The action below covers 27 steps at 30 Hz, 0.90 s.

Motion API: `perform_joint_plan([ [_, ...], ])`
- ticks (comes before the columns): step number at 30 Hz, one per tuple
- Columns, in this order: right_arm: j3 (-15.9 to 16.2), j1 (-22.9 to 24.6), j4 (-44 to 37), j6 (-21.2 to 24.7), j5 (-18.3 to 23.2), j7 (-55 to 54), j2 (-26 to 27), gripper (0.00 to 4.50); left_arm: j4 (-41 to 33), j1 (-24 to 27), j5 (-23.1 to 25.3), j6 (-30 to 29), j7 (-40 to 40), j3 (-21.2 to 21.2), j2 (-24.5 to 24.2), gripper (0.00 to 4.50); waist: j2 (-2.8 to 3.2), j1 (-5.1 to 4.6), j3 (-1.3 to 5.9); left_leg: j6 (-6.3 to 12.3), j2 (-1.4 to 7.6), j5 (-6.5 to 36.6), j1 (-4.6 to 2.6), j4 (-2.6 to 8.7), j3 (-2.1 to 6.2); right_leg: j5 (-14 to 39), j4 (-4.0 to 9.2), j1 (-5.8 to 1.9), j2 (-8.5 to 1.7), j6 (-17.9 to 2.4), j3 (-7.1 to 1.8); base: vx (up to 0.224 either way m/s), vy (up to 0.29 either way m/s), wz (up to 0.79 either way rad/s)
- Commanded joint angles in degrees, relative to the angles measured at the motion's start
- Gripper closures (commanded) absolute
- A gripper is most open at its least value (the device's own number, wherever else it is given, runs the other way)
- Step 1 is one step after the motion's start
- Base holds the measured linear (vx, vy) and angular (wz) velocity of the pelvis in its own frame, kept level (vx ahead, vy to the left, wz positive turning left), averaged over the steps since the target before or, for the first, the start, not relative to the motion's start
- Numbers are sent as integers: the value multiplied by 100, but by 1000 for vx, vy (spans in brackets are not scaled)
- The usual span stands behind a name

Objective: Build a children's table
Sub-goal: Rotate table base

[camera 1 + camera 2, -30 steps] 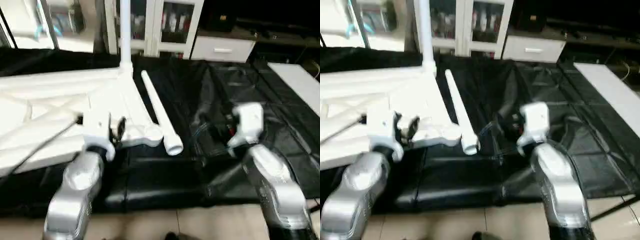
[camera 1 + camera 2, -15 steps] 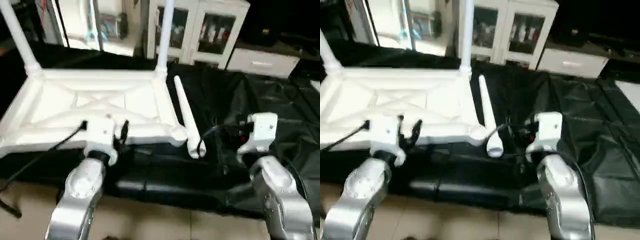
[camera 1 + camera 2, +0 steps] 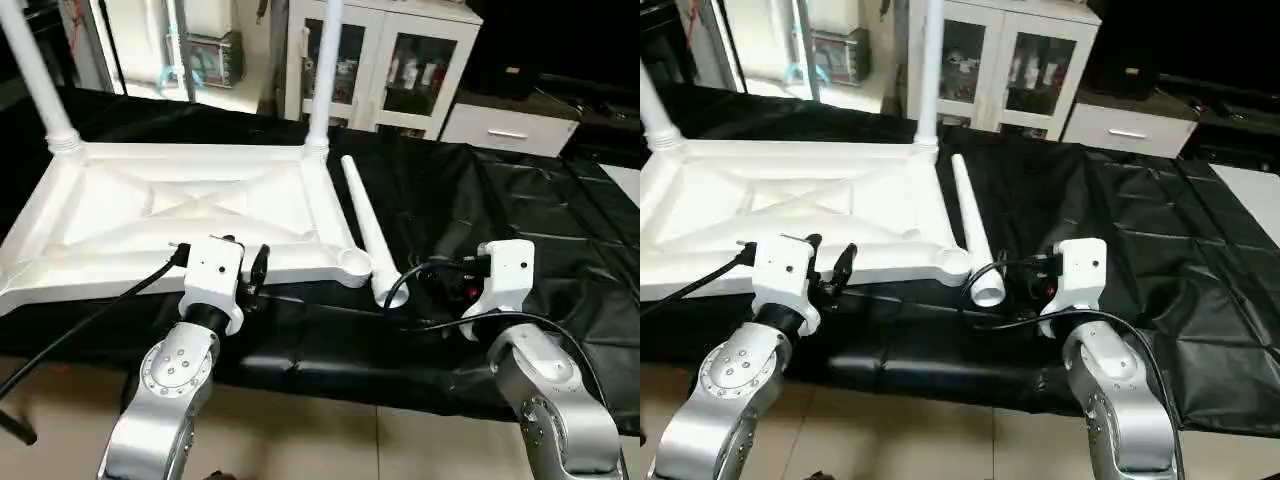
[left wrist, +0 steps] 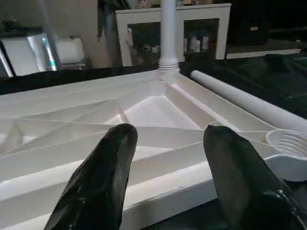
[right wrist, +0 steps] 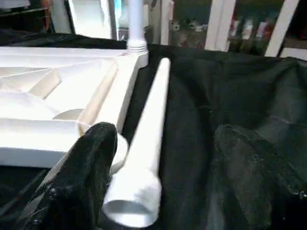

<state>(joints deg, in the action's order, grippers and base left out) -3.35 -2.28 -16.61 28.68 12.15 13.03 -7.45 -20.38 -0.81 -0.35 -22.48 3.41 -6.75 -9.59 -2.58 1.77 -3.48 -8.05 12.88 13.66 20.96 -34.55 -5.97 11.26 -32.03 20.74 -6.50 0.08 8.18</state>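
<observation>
We find the white plastic rectangular table top [image 3: 190,210] lying underside up on the black plastic sheet [image 3: 480,210], its X-shaped ribs facing us, with two long white tapered tube legs already standing in the far corner sockets — the far-left leg [image 3: 35,75] and the far-right leg [image 3: 325,65]. A third loose white tube leg [image 3: 973,232] lies on the sheet just beside the top's right edge, its wide open end nearest us. Over the last second the whole view has swung, so that the full frame and its far-left leg are now in sight; against the top and the loose leg, both grippers sit much as they did, so we treat this as a camera move, not an advance in assembly. The left gripper [image 4: 165,167] has its black fingers [image 4: 103,177] spread and empty, with the top's near rim just beyond the fingertips and the empty near-right socket [image 4: 288,143] beside the outer finger. The right gripper [image 5: 158,172] is likewise released, its fingers above and to the right of the wide end of the loose leg without clamping it. We judge the task about half done: the near-right socket remains unfilled, and the right gripper is not yet lined up to close on the loose leg.
</observation>
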Motion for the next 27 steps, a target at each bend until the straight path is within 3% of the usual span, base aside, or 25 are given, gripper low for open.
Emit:
perform_joint_plan([
  [1, 17, 20, -63, 48, 15, 25, -84, 96, 44, -83, 19, 36, 55, -30, 37, 182, 74, -40, 191, -140, 13, 2987, -114, 607, -64, 3215, 559, -137, -164, 134, -77, 0, 0, 0],
  [3, 33, 18, -62, 28, 11, 32, -85, 96, 39, -83, 10, 36, 69, -28, 38, 182, 88, -42, 162, -127, 36, 3207, -111, 648, -65, 3342, 565, -149, -150, 194, -30, 0, 0, 0],
  [5, 41, 6, -71, 51, 36, 41, -74, 96, 13, -78, -38, 36, 109, -20, 48, 182, 119, -18, 135, -119, 135, 3680, -16, 823, -73, 3163, 363, -272, -69, 183, 1, 0, 0, 0],
  [6, 40, -4, -80, 77, 51, 45, -65, 96, -4, -76, -77, 33, 145, -14, 53, 182, 157, 412, 125, -101, 370, 4314, 494, 1317, -288, 1614, -888, -653, 87, -84, -297, -95, -72, 14],
  [7, 34, -14, -88, 101, 63, 49, -57, 96, -13, -78, -122, 32, 188, -9, 55, 182, 147, 565, 103, -56, 328, 4083, 396, 1331, -547, 1644, -958, -453, 155, -94, -444, -58, -158, 31],
  [8, 27, -22, -94, 121, 70, 51, -50, 96, -19, -82, -158, 31, 225, -5, 56, 182, -141, 393, 130, 52, 154, 3431, -2, 862, -592, 3092, -565, -65, 82, 235, -699, -58, -158, 31],
  [9, 23, -31, -97, 137, 73, 51, -48, 96, -18, -94, -158, 30, 238, -7, 45, 182, -371, 338, -16, 43, -263, 1134, -813, -907, -428, 7625, 1070, 1278, -422, 702, -761, -19, -155, 23],
  [10, 19, -38, -96, 146, 75, 48, -47, 96, -14, -103, -162, 34, 247, -6, 40, 182, -290, 251, 119, 267, -379, 255, -238, -860, -22, 7707, 734, 509, -644, 328, -1094, 0, 0, 0],
  [11, 17, -41, -96, 149, 75, 46, -49, 96, -10, -109, -164, 34, 250, -4, 40, 182, -292, 272, 126, 201, -316, 702, -326, -742, -31, 7349, 603, 406, -664, 289, -1009, 0, 0, 0],
  [12, 15, -44, -95, 150, 85, 32, -60, 96, -3, -118, -162, 34, 259, 0, 45, 182, -150, 288, 257, 16, -182, 1721, -386, -30, -29, 5123, 140, 137, -269, 7, -699, 0, 0, 0],
  [13, 12, -43, -96, 150, 91, 21, -66, 96, -1, -122, -165, 34, 268, 3, 51, 182, 40, 149, 246, 60, -72, 3449, -619, 377, 106, 3413, -33, 257, 146, -106, -471, -53, -13, 13],
  [14, 11, -44, -95, 150, 94, 13, -70, 96, 0, -125, -167, 32, 274, 5, 53, 182, 137, 13, 173, 245, 94, 4162, -665, 622, 150, 2323, -20, 132, 179, -393, -325, -53, -13, 13],
  [15, 5, -41, -99, 149, 95, -4, -72, 96, 3, -132, -172, 27, 288, 3, 55, 182, 115, -74, 110, 446, 230, 4634, -608, 864, 166, 1871, -182, -105, 168, -419, -224, -61, 16, -7],
  [16, 4, -40, -100, 149, 95, -9, -72, 96, 4, -134, -174, 25, 292, 3, 55, 182, 147, -80, 41, 469, 272, 4880, -532, 1010, 118, 1789, -265, -188, 162, -410, -179, -55, 8, -12],
  [17, 5, -38, -102, 148, 95, -13, -71, 96, 7, -137, -179, 21, 301, 3, 56, 182, 146, -80, 0, 531, 335, 5085, -427, 1162, 49, 1773, -436, -313, 160, -302, -147, -55, 8, -12],
  [18, 6, -34, -105, 146, 94, -15, -71, 96, 9, -139, -183, 17, 306, 3, 56, 182, 179, 80, -60, 563, 450, 5486, -226, 1385, -144, 1636, -968, -530, 137, -168, -195, -38, -58, -4],
  [19, 6, -26, -112, 159, 84, -23, -73, 96, 12, -143, -186, 14, 315, 4, 55, 182, 98, 280, -31, 697, 507, 5325, -301, 1268, -288, 2009, -1180, -566, 57, -34, -506, 48, -149, -4],
  [20, 4, -13, -123, 171, 80, -30, -71, 96, 13, -146, -195, 8, 326, 5, 55, 182, -77, 254, 24, 700, 381, 4804, -546, 884, -335, 3127, -836, -402, -21, 39, -796, 48, -149, -4],
  [21, 6, -13, -127, 176, 87, -32, -75, 96, 12, -141, -190, 10, 335, 9, 62, 182, -210, 321, -83, 662, -352, 2420, -932, -664, -487, 7123, 811, 318, -462, 351, -1029, 97, -125, -2],
  [22, 9, -13, -129, 178, 93, -30, -80, 96, 11, -137, -185, 10, 340, 11, 67, 182, -365, 413, 153, 892, -355, 982, -126, -806, -200, 6941, 586, -536, -713, 83, -1605, 146, -52, 4],
  [23, 9, -13, -129, 182, 98, -29, -80, 96, 10, -136, -185, 9, 341, 11, 68, 182, -324, 557, 129, 853, -345, 784, -28, -694, -101, 6383, 517, -631, -700, 11, -1649, 146, -52, 4],
  [24, 3, -15, -129, 219, 132, -24, -74, 96, 8, -134, -184, 5, 352, 17, 75, 182, -318, 605, 231, 911, -402, 564, -75, -490, -78, 4567, 312, -697, -417, -371, -1656, 145, -75, 26],
  [25, 0, -15, -130, 242, 153, -24, -69, 96, 9, -135, -186, 2, 360, 21, 78, 182, -147, 628, 247, 999, -391, 183, -244, -138, -114, 2766, 195, -630, -127, -885, -1506, 84, -59, 52],
  [26, -3, -22, -127, 248, 159, -26, -67, 96, 12, -139, -185, 0, 361, 23, 79, 182, -58, 577, 249, 1008, -308, 89, -428, 89, -151, 2147, 133, -468, 41, -1039, -1312, 84, -59, 52],
  [27, -20, -61, -131, 276, 201, -22, -58, 96, 27, -155, -184, -11, 359, 31, 81, 182, 182, 243, 323, 1443, 244, 580, -1038, 539, 329, 1104, -481, 104, 294, -1045, -766, 69, -17, 28],
])
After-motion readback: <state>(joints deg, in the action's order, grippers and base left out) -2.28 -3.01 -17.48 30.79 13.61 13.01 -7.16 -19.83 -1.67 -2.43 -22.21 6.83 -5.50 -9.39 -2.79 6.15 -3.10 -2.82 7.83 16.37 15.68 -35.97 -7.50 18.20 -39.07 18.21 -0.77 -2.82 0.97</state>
